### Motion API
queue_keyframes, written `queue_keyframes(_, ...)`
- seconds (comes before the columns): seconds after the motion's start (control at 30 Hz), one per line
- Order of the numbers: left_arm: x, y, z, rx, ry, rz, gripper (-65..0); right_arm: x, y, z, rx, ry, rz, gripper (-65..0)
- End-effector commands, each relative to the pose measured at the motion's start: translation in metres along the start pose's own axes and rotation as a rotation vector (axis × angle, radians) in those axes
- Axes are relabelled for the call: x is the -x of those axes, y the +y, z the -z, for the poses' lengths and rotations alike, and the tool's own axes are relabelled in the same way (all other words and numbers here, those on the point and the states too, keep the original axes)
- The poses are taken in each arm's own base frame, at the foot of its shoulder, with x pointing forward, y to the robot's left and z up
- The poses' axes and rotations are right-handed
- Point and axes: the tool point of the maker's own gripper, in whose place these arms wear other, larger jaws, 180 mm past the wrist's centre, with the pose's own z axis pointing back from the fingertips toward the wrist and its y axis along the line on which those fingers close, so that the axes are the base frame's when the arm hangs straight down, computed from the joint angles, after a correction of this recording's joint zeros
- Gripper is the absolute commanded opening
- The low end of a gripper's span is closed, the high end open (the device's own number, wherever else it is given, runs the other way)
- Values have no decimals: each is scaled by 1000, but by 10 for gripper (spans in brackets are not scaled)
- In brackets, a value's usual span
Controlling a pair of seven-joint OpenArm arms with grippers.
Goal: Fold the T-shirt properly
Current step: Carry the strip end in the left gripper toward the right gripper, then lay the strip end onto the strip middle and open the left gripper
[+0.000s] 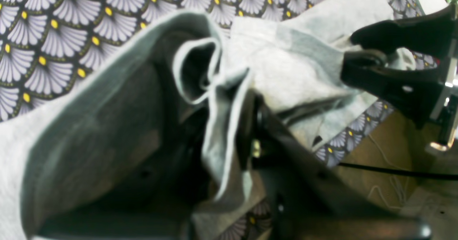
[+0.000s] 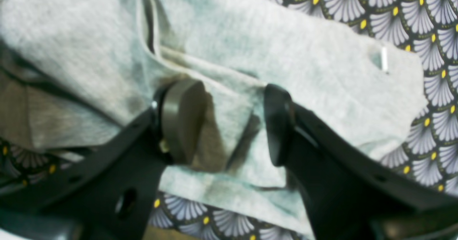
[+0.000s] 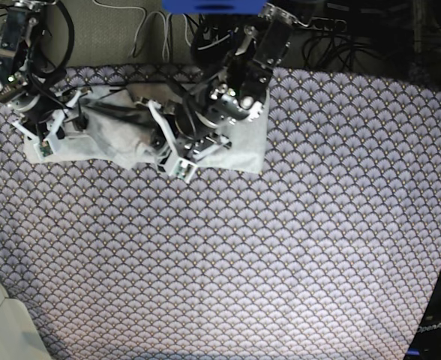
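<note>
Light grey cotton T-shirt [image 3: 115, 133] lies bunched at the tablecloth's [image 3: 280, 247] far-left edge. Left gripper [image 1: 247, 132] pinches a raised fold; right gripper [image 2: 234, 122] straddles fabric, jaws apart. Mid-fold; next, right closes.

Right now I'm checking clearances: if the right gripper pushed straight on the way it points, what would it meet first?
The T-shirt. The right gripper is open, a raised fold of grey cloth lying between its fingers, so it would press into that cloth first, probably with the tablecloth underneath.
</note>
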Motion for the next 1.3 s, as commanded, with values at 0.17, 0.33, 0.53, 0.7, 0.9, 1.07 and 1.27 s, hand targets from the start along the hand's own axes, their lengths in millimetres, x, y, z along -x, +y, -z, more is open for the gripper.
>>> queue_keyframes(0.17,-14,-6,-1,12,-43,-13,-523,-11,0,-2,-6,-26,-36,-333)
queue_keyframes(0.33,-20,5,-2,-59,-66,-90,-173,-11,0,-2,-6,-26,-36,-333)
queue_keyframes(0.53,-51,-5,-8,-68,-186,-92,0,-11,3,-1,-14,-24,-40,-333)
queue_keyframes(0.7,-85,-25,-27,0,-289,-91,0,-10,7,1,-24,-22,-45,-333)
queue_keyframes(0.9,-105,4,-47,-5,-368,-237,0,-12,7,1,-24,-25,-45,-333)
queue_keyframes(1.07,-90,39,-52,-86,-352,-279,0,-12,7,1,-24,-25,-45,-333)
queue_keyframes(1.27,-55,49,-32,-111,-244,-297,0,-13,7,1,-24,-29,-46,-333)
